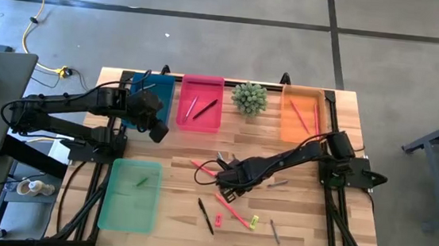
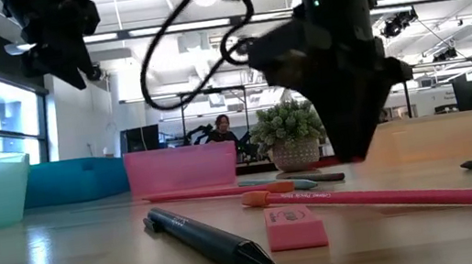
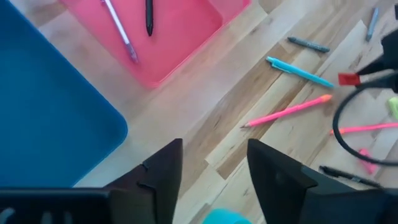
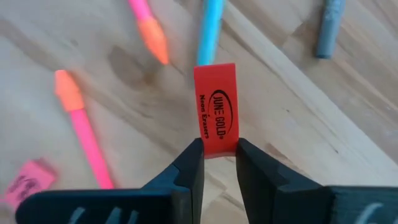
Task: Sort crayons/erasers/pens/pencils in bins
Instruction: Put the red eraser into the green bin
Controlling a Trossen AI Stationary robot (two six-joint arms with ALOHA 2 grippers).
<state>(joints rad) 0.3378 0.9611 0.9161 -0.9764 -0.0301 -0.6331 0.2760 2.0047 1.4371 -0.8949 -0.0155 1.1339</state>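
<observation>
Table (image 1: 348, 110) of pale wood, four bins set on it: green bin (image 1: 129, 195) nearest the left arm's base, blue bin (image 1: 149, 85), pink bin (image 1: 201, 105) and orange bin (image 1: 301, 114) ranged along the far edge. Loose pencils, crayons and erasers are scattered mid-table. Step judged in hand: one eraser is picked for sorting. Right gripper (image 4: 217, 155) is held over the scatter, fingers (image 4: 189, 165) closed on a red eraser (image 4: 215, 118), pinched at its lower end, lifted clear of the wood. Next move calls for carriage to the left gripper and a handover; which bin is the erasers' cannot be told. Left gripper (image 3: 211, 171) hangs beside the blue bin, fingers apart, nothing held. A pink eraser (image 2: 296, 233) lies untouched.
</observation>
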